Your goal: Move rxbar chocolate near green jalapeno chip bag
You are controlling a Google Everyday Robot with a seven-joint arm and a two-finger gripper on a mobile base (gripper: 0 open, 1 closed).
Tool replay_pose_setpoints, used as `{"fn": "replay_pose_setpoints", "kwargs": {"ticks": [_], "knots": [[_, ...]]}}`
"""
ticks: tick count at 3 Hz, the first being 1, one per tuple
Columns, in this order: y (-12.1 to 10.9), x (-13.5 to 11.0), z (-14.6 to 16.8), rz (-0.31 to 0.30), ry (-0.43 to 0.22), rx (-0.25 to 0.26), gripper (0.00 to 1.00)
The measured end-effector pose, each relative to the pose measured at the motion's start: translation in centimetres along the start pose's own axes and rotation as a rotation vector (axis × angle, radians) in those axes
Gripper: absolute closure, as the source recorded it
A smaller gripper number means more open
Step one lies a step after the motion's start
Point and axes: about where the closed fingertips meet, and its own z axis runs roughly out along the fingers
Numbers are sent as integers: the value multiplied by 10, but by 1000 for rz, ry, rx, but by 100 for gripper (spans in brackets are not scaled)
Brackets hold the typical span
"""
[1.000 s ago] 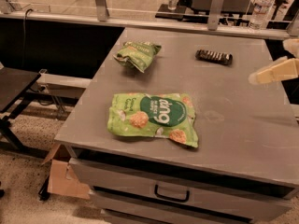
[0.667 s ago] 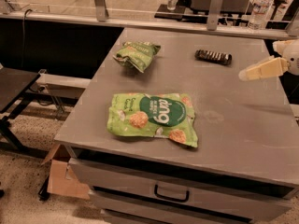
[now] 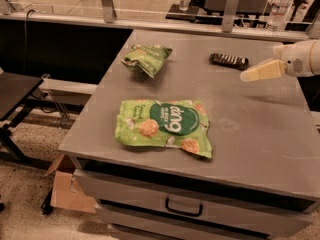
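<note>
Approach step: cream gripper [image 3: 262,70] hovers just right of flat dark rxbar chocolate [image 3: 228,60]; claw state we cannot tell. Next: grasp, carry left to wrinkly green jalapeno chip bag [image 3: 145,58].

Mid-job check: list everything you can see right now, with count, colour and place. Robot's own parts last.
rxbar chocolate: one, dark brown-black, lying flat on the far right part of the table top.
green jalapeno chip bag: one, wrinkly green, far left part of the table top.
large snack bag: one, bright green with a round dark-green logo, flat near the front middle.
table: one, grey, drawers in its front.
cardboard box: one, brown, on the floor by the table's near left corner.
water bottles: two, clear, behind the table.
arm: one, white, entering from the right edge.
gripper: one, cream, above the table's right side, beside the rxbar chocolate, apart from it.
</note>
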Motion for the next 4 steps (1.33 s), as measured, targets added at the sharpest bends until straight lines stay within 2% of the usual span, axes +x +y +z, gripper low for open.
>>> {"fn": "replay_pose_setpoints", "kwargs": {"ticks": [1,2,3,4], "knots": [[-21,1,41,4,-19,-11,0],[-40,6,64,13,-11,0,0],[-48,8,74,19,-15,8,0],[-48,8,83,26,-42,-31,26]]}}
